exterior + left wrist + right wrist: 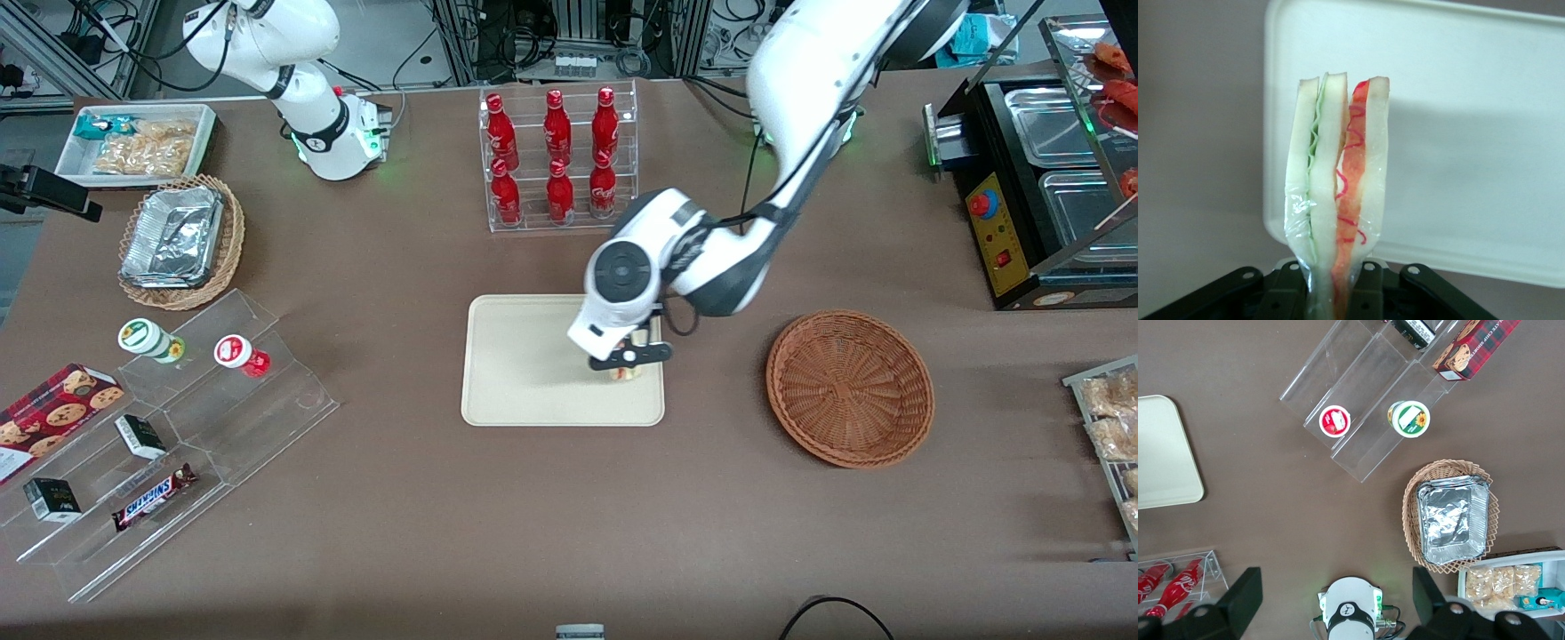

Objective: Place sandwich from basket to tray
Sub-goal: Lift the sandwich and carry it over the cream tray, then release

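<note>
Gripping the clear-wrapped triangular sandwich of white bread with green and red-orange filling, the left arm's black two-finger gripper hangs over the flat cream-beige rectangular tray, at the tray's edge nearest the round reddish-brown woven wicker basket. The wrist view shows the wedge clamped at its lower end and standing on edge, its layers upright. The basket sits beside the tray, toward the working arm's end of the table.
</note>
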